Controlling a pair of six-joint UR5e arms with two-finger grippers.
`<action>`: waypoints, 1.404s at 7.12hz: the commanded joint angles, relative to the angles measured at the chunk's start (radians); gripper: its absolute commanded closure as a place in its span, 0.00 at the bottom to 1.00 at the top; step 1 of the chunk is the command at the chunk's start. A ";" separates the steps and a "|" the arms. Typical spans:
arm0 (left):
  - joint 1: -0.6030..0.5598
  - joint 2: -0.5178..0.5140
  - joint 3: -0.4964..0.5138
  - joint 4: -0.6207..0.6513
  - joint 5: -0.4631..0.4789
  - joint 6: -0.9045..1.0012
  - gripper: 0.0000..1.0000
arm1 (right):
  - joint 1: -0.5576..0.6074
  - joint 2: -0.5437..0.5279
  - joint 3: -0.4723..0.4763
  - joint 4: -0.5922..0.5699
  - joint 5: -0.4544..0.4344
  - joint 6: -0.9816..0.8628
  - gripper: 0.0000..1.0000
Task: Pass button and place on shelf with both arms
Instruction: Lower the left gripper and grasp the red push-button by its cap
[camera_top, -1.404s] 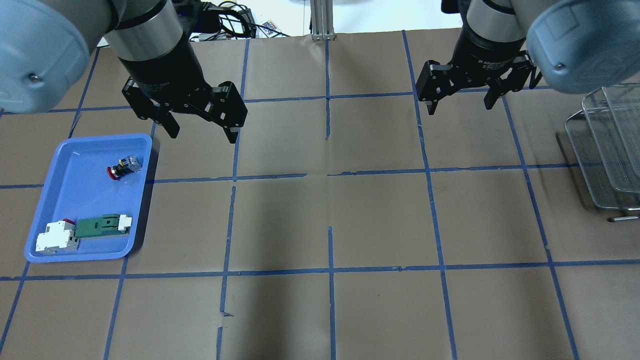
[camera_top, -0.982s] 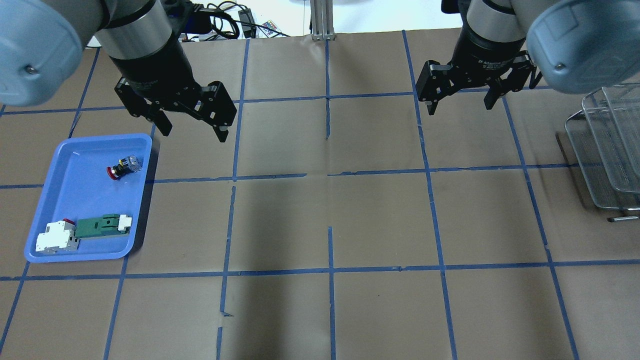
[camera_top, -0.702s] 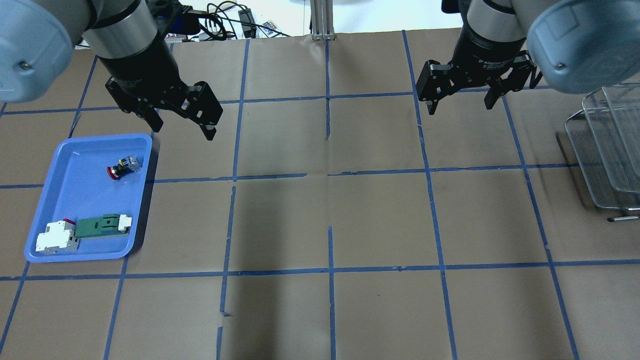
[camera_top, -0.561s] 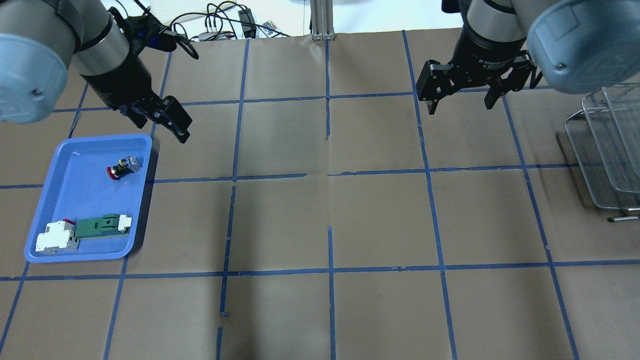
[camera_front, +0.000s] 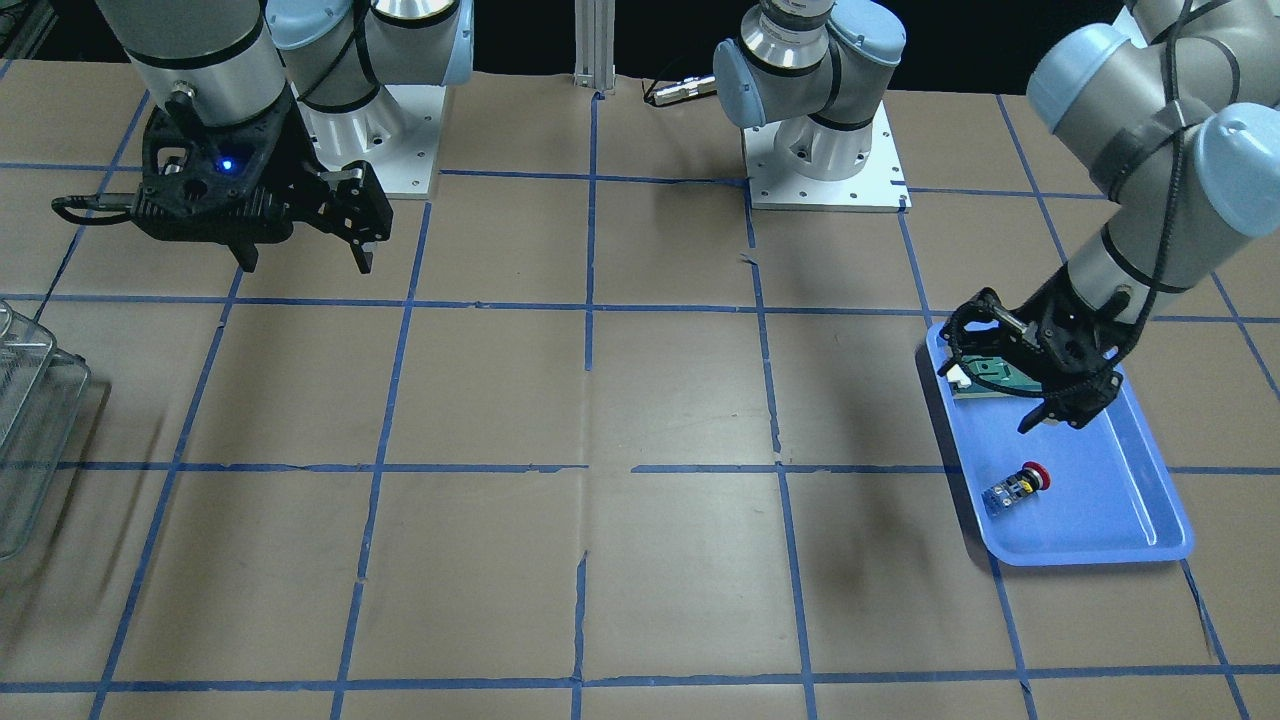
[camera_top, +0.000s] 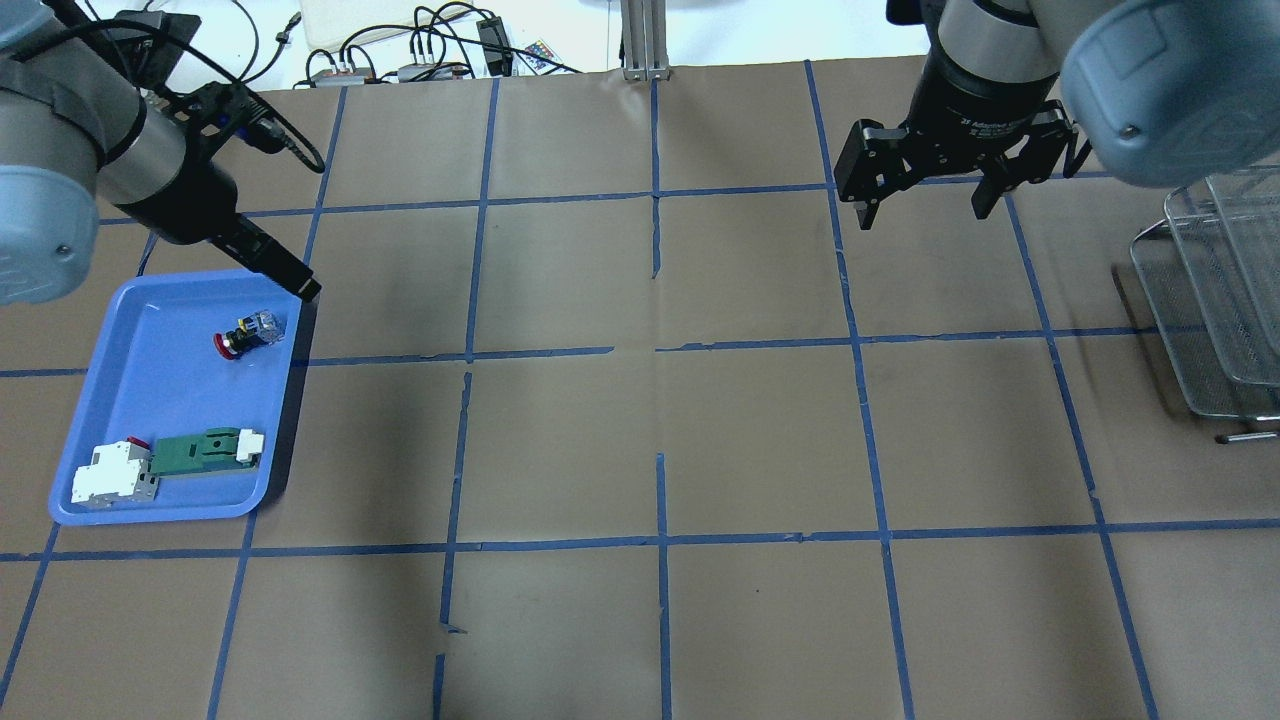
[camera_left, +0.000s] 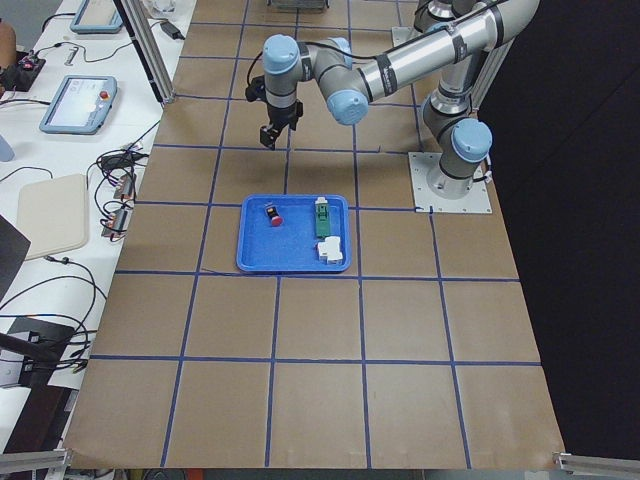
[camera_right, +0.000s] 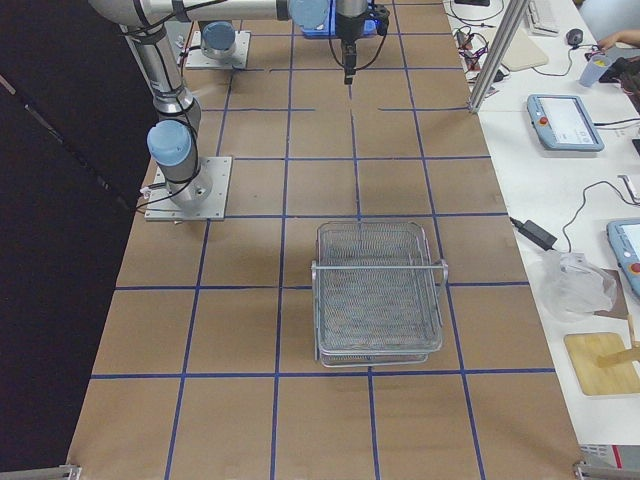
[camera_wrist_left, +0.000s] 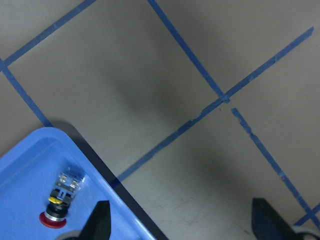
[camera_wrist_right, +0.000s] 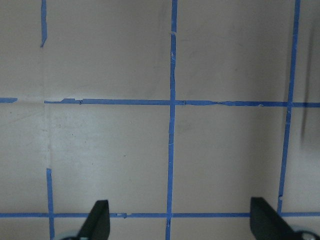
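Silver-grey arms (camera_front: 190, 50) bear light-blue caps (camera_front: 1235, 165) and black end effectors (camera_top: 923, 215).

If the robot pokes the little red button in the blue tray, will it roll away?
It probably would roll a bit: the button lies on its side and its red cap is round. Its blocky body likely stops it soon, and the raised rim of the blue tray should catch it.

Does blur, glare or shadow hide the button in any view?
Overhead exterior: button sharp, evenly lit, no glare. Left wrist-mounted: button in focus, a soft shadow on the paper beside the blue tray. Exterior left: button tiny but unshadowed.
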 joint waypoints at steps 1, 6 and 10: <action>0.127 -0.104 -0.002 0.118 -0.036 0.308 0.00 | 0.004 -0.022 -0.014 0.057 0.005 0.005 0.00; 0.322 -0.279 0.005 0.114 -0.321 0.783 0.02 | 0.007 -0.016 -0.002 0.018 0.048 0.012 0.00; 0.394 -0.327 -0.047 0.053 -0.376 0.939 0.03 | 0.007 -0.017 0.000 0.018 0.057 0.015 0.00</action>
